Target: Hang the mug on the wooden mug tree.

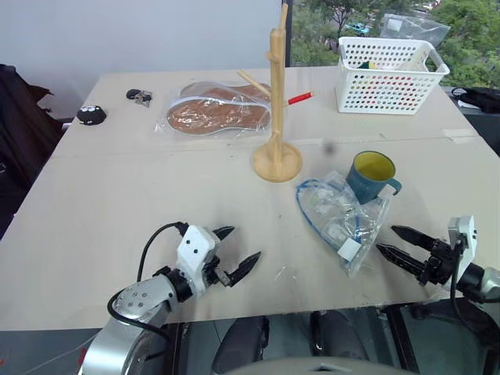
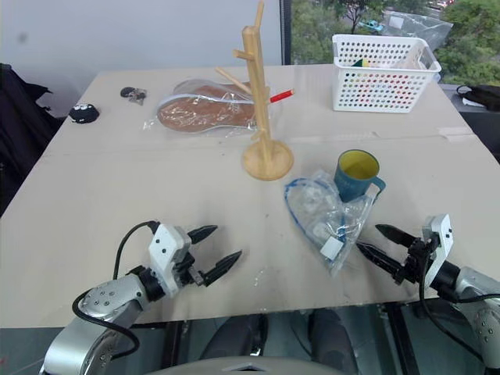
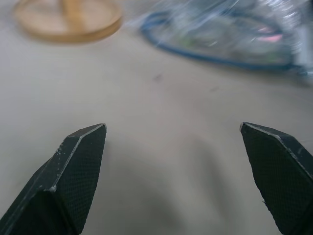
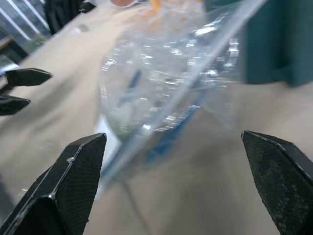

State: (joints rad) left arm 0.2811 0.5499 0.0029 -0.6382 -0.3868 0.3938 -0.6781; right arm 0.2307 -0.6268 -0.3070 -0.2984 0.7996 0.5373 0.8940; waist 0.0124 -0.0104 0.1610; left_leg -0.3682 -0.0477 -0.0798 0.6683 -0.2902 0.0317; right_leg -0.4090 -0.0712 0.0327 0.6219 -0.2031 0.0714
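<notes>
My right gripper [image 1: 401, 240] hovers low over the near right edge of the table [image 1: 117, 195], fingers spread wide and empty, aimed inward toward a clear plastic bag [image 1: 341, 219] with a blue zip edge and small white items inside. My left gripper [image 1: 236, 252] hangs above the near left part of the table, likewise spread and holding nothing.

Beyond the bag, touching or just overlapping its far edge, stands the mug [image 1: 372, 176]: upright, teal outside, yellow inside, loop handle turned toward my right side. The wooden mug tree [image 1: 277, 109] stands near the table's centre, left of the mug and apart from it, its pegs angled upward. Farther back lie a bagged pair of brown insoles [image 1: 219, 109], a red marker [image 1: 300, 98] and a white perforated basket [image 1: 388, 76].

Handling, as I judge it: the mug is rigid, glazed and likely slippery, moderately heavy for two thin fingers, and breakable if dropped. The best hold is probably across the rim wall opposite the handle, one finger inside and one outside, leaving the loop free to slide over a peg. The crinkly bag may snag my approach.
</notes>
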